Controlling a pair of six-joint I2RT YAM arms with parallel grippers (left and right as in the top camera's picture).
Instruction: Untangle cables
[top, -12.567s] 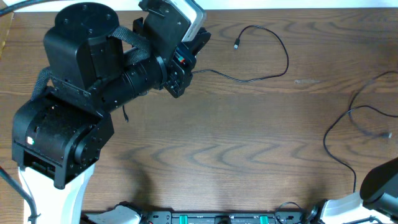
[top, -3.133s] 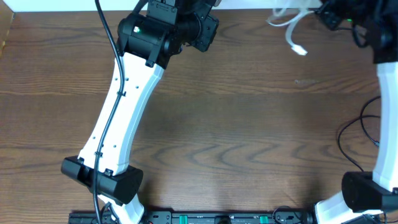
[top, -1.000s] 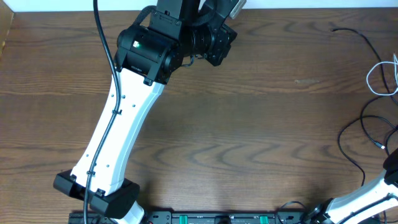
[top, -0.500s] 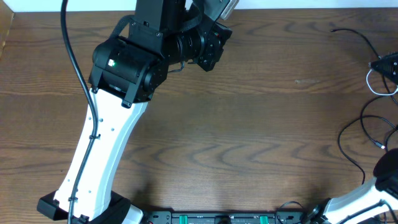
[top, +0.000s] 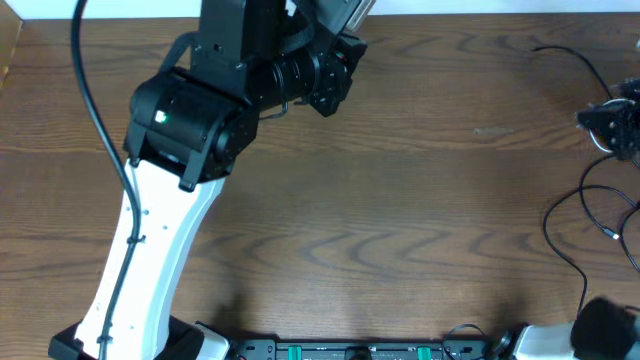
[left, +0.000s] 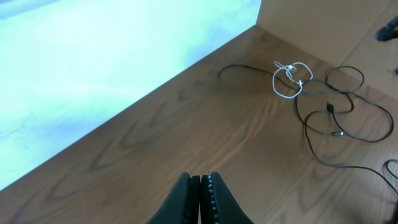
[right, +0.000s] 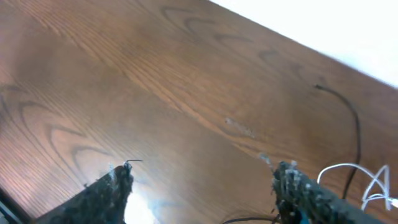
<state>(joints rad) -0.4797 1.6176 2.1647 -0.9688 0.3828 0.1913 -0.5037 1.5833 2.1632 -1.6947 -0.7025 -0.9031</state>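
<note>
The cables lie bunched on the wooden table's right side. The left wrist view shows a small white cable (left: 289, 78) coiled among black cables (left: 336, 109) that spread in loose loops. From overhead, black cables (top: 578, 205) run along the right edge, and one strand (top: 570, 55) reaches toward the back. My right gripper (top: 610, 122) hovers over that bunch. In its own view the right gripper (right: 205, 180) is wide open with nothing between its fingers, the white cable (right: 348, 169) just beyond the right fingertip (right: 291, 182). My left gripper (left: 200, 182) is shut and empty, far from the cables.
The left arm (top: 190, 120) rises tall over the table's back left, its wrist near the far edge. A white wall (left: 93, 56) borders the table's far edge. Bare wood (top: 400, 220) fills the middle.
The right gripper has slid in from the right edge and now sits over the white loop. The left arm has swung a little to the left.
</note>
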